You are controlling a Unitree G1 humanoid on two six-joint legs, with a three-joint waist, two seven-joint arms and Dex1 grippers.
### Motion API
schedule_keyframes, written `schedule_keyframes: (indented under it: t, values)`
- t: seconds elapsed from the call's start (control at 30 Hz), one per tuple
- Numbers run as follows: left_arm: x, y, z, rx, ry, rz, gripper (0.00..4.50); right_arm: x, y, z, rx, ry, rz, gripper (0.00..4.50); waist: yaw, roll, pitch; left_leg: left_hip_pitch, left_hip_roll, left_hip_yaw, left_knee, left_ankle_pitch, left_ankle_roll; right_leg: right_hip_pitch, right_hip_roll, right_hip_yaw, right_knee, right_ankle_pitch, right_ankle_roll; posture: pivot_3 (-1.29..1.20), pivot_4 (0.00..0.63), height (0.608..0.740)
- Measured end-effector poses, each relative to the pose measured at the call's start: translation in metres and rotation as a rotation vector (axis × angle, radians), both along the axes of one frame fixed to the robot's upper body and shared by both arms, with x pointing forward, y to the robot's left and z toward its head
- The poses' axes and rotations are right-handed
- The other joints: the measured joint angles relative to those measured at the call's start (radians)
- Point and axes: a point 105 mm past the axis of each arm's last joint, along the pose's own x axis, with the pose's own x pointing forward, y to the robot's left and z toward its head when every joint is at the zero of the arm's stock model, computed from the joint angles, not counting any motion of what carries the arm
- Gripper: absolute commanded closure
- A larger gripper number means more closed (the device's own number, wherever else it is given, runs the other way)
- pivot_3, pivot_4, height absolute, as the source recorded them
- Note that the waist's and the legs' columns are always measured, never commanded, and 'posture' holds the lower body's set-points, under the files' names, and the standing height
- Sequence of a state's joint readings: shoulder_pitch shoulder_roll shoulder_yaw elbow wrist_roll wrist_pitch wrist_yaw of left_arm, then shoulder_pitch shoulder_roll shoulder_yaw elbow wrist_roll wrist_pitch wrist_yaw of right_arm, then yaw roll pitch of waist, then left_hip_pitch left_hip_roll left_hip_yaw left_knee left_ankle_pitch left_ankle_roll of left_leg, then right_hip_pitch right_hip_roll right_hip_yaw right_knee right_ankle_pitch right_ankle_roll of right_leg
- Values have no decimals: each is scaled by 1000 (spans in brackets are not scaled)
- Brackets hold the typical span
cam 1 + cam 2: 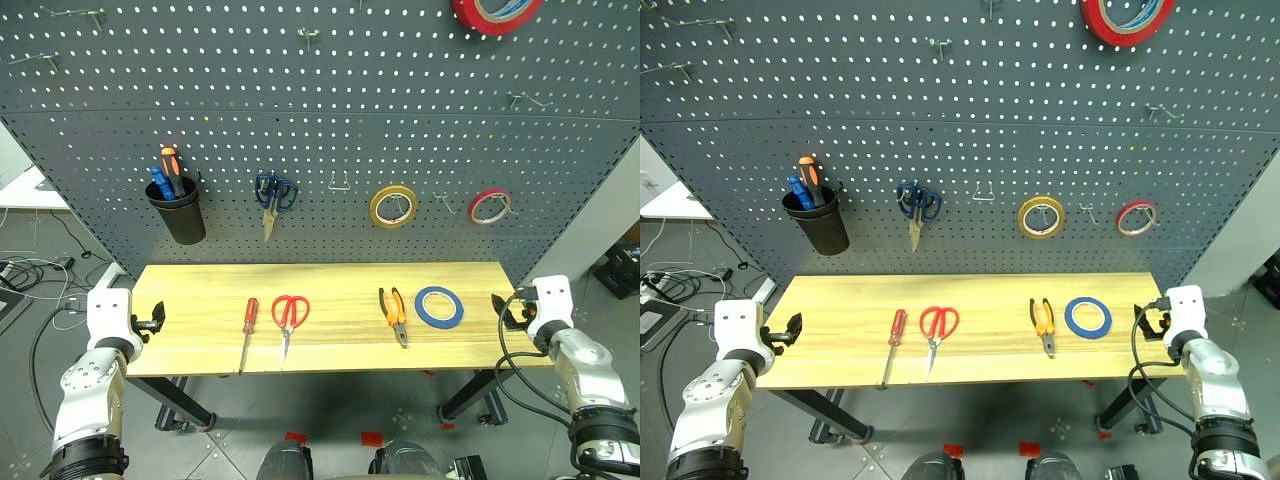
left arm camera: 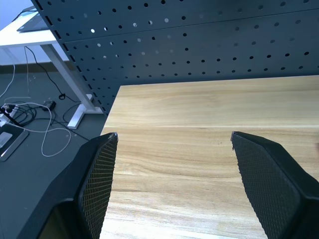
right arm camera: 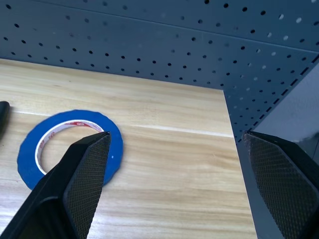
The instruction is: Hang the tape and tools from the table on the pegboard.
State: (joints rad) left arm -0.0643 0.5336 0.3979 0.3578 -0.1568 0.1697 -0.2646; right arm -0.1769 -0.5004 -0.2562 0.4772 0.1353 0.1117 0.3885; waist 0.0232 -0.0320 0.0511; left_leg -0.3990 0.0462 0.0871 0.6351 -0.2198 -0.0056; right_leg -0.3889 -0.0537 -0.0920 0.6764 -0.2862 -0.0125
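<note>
**Four items still flat on the table, both grippers released**

We see the thin flat blue ring of tape (image 1: 439, 306) lying near the right end of the long light wooden plank table (image 1: 200, 285); just left of it lie the small pliers with orange-and-black handles (image 1: 394, 312); further left are the red-handled scissors (image 1: 289, 315) and the slim red-handled screwdriver (image 1: 247, 328); other tools and tape rolls already hang on the large dark grey perforated pegboard (image 1: 320, 130) behind. The left gripper (image 1: 150, 320) hovers at the table's left end, fingers spread and empty; the right gripper (image 1: 505, 312) waits at the right end, likewise spread and empty, near the blue ring.

We judge the tape the likely first pick; being so thin and flat, it may slide under closing fingers rather than lift; a skewed hold could make its hole miss a hook; reaching far across, an arm could knock the yellow roll (image 1: 393, 206) or the small red roll (image 1: 489, 206) off their hooks.
</note>
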Motion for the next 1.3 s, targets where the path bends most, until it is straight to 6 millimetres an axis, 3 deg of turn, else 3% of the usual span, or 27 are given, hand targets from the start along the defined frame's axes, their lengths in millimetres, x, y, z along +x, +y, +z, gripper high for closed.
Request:
schedule_keyframes:
  t: [0.87, 1.17, 1.3]
  values:
    - [-8, 14, 2, 81, 30, 46, 661, 0, 8, 1, -64, 5, 68, 0, 0, 1, 1, 0, 0, 0, 0, 0, 0, 0, 0, 0, 0, 0, 0, 75, 36, 740]
    - [-15, 9, 4, 99, 41, -11, 661, -10, 15, 1, -117, 25, 121, 0, 2, 4, 20, 1, 0, 0, -1, 0, 0, 0, 0, 0, -1, -1, -2, 80, 86, 740]
    - [-13, -9, 17, 119, 13, -110, 661, -16, 29, 5, -187, 52, 241, 0, 2, 6, 46, 1, 1, 1, -3, 0, 0, 0, -1, 1, -1, -2, -3, 79, 128, 740]
